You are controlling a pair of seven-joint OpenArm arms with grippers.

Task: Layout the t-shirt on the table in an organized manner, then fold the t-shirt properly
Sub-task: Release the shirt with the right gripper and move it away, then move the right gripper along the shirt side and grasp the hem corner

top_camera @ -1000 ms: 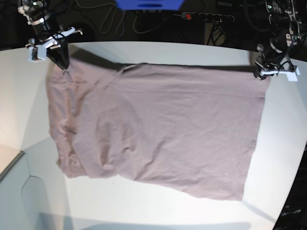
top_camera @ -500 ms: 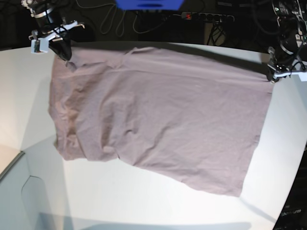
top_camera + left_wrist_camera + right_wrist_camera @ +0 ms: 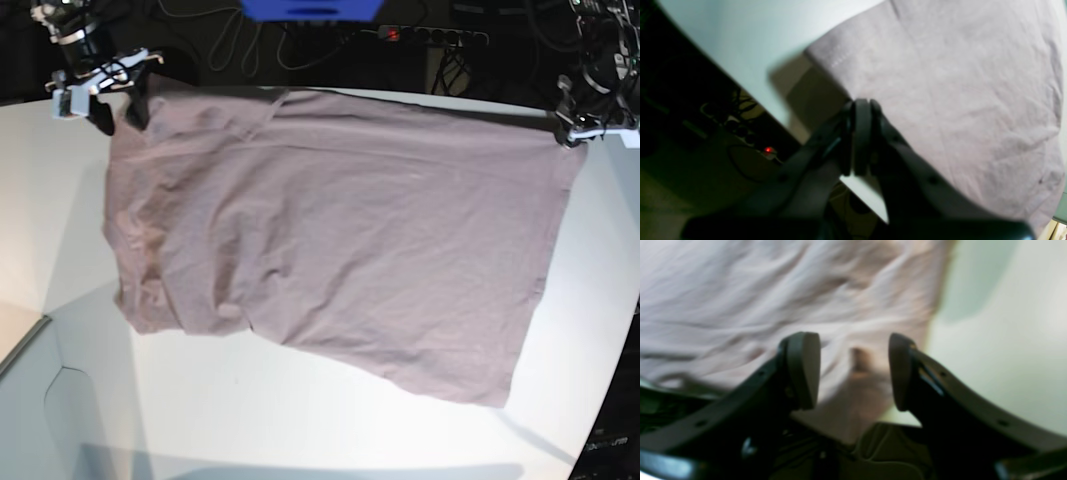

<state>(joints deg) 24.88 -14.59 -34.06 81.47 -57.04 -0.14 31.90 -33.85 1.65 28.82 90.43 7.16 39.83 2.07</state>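
the t-shirt (image 3: 330, 235) is spread over most of the table (image 3: 300, 430), its long axis running from one side edge toward the other, its top hem drawn up to the far edge. the cloth is mostly flat in the middle, while the end toward the right arm is bunched and doubled, with folds and a tucked lower corner.

the left gripper (image 3: 860, 110) is seen in its wrist view with the jaws pressed together on the shirt's far corner (image 3: 826, 63), which is held near the far edge of the table on that side; in the base view the left gripper (image 3: 580, 128) sits right at that corner.

the right gripper (image 3: 853, 370) is shown with its jaws standing wide apart, cloth lying beneath and between them but not pinched. in the base view the right gripper (image 3: 112, 100) hangs just above the shirt's other far corner, at the crumpled end.

by judgement, the layout step is not yet finished: the wrinkled end lies directly under and inward from the right gripper, so that arm is the nearer one for smoothing it, and any pull is best made along the shirt's long axis, away from the corner pinned by the left.
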